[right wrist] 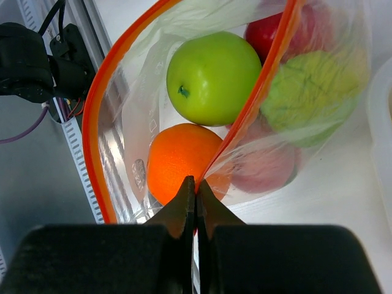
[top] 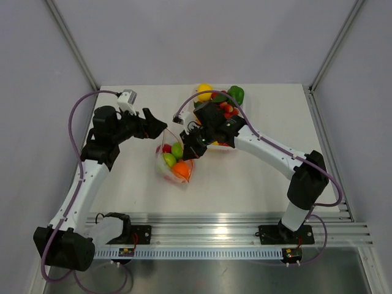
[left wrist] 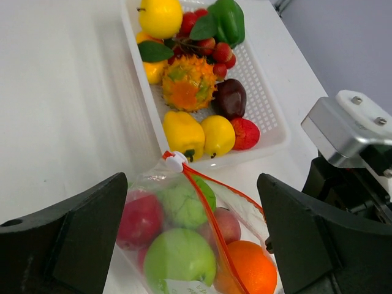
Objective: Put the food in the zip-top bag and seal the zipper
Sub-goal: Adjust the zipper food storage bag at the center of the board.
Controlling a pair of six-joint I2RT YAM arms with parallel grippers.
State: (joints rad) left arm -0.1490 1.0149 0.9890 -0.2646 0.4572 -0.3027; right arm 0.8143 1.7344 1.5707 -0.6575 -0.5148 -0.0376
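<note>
The zip-top bag lies in the middle of the table. It holds food: an orange, a green apple, a red fruit and a pale green one. The orange-red zipper gapes open in a loop. Its white slider sits at the end towards the tray. My right gripper is shut on one zipper edge beside the orange. My left gripper is open, its fingers either side of the bag's slider end, touching nothing.
A white tray behind the bag holds more food: a yellow lemon, a green pepper, a spiky orange fruit, a dark plum and a yellow pepper. The aluminium rail runs along the near edge.
</note>
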